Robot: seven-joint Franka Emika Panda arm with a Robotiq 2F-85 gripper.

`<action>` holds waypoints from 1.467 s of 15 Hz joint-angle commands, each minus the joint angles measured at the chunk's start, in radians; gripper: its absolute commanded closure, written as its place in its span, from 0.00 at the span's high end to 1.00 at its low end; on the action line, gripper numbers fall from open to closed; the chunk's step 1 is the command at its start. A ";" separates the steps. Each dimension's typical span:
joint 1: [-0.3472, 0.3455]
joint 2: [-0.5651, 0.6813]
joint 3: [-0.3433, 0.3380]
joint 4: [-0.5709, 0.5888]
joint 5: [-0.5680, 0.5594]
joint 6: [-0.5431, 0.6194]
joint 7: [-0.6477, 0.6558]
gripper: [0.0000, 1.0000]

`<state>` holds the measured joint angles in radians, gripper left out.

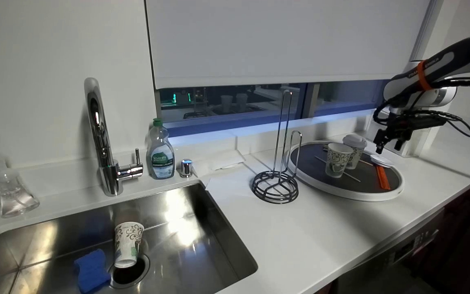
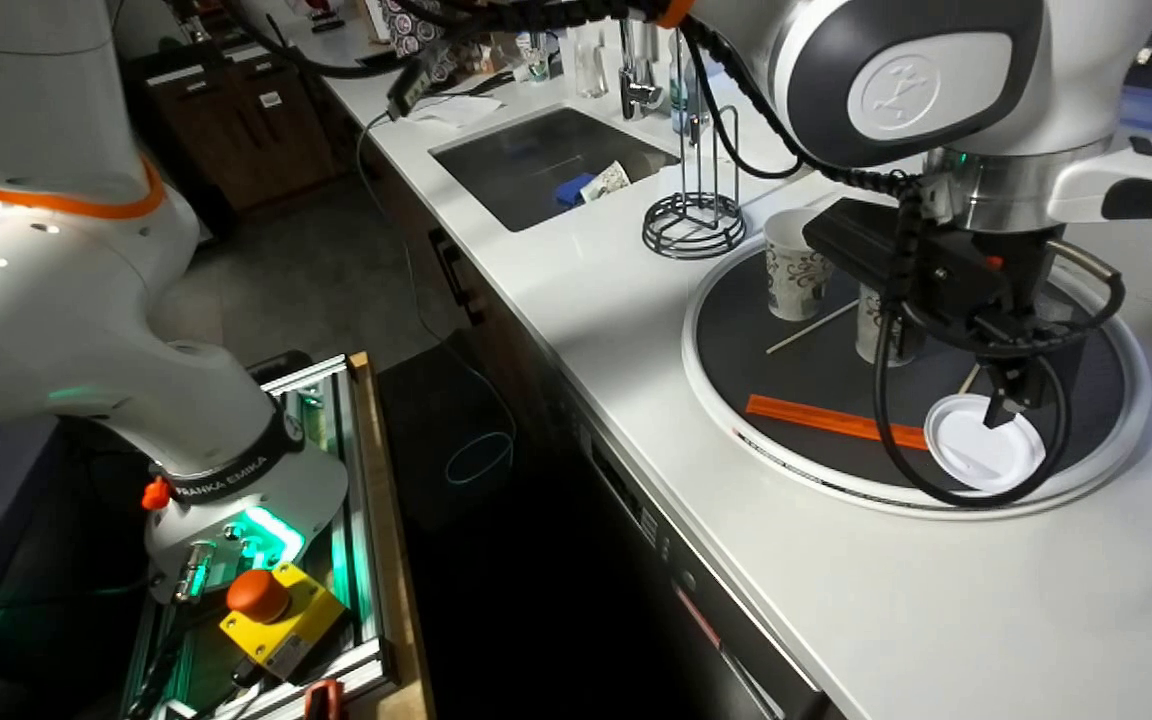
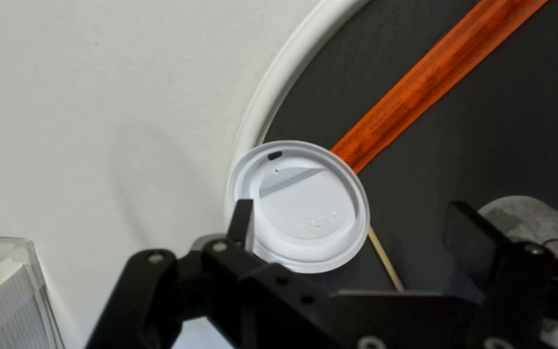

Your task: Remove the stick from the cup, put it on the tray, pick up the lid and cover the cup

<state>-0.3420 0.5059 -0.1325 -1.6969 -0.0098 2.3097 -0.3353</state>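
The tray (image 1: 396,194) is round, dark grey with a white rim (image 2: 701,385). The cup (image 1: 338,160), whitish, patterned and open, stands upright on it, also in an exterior view (image 2: 794,265). A thin stick (image 1: 351,177) lies on the tray beside the cup, also visible here (image 2: 814,326). A white lid (image 3: 303,208) lies at the tray's edge, overlapping an orange strip's end; it shows in both exterior views (image 1: 382,160) (image 2: 981,442). My gripper (image 3: 351,225) is open and empty above the lid, one finger over the lid's edge, also in both exterior views (image 1: 389,146) (image 2: 1014,400).
A lidded patterned cup (image 1: 356,153), an orange strip (image 3: 417,89) and another stick (image 3: 384,258) are on the tray. A black wire stand (image 1: 276,188) stands beside it. The sink (image 1: 218,245) holds a tipped cup (image 1: 128,245) and blue sponge (image 1: 92,271). A clear box (image 3: 12,295) stands nearby.
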 commanded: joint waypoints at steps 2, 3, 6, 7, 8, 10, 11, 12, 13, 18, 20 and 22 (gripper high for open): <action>0.004 0.063 0.003 0.015 0.018 0.091 0.055 1.00; 0.003 0.072 0.005 0.016 0.017 0.103 0.056 1.00; 0.002 0.091 0.006 0.013 0.008 0.139 0.051 0.74; 0.000 0.096 0.008 0.013 0.010 0.145 0.049 0.68; -0.002 0.099 0.011 0.012 0.014 0.153 0.048 0.58; -0.007 0.101 0.019 0.016 0.023 0.154 0.043 0.42; -0.009 0.104 0.021 0.018 0.026 0.151 0.044 0.35; -0.011 0.105 0.024 0.022 0.030 0.145 0.042 0.28; -0.012 0.105 0.027 0.023 0.035 0.142 0.040 0.19; -0.048 0.086 0.068 0.040 0.092 0.072 -0.020 0.00; -0.061 0.082 0.076 0.053 0.107 0.036 -0.049 0.01; -0.064 0.075 0.066 0.068 0.099 0.005 -0.064 0.01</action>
<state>-0.3823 0.5930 -0.0748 -1.6511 0.0670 2.3794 -0.3518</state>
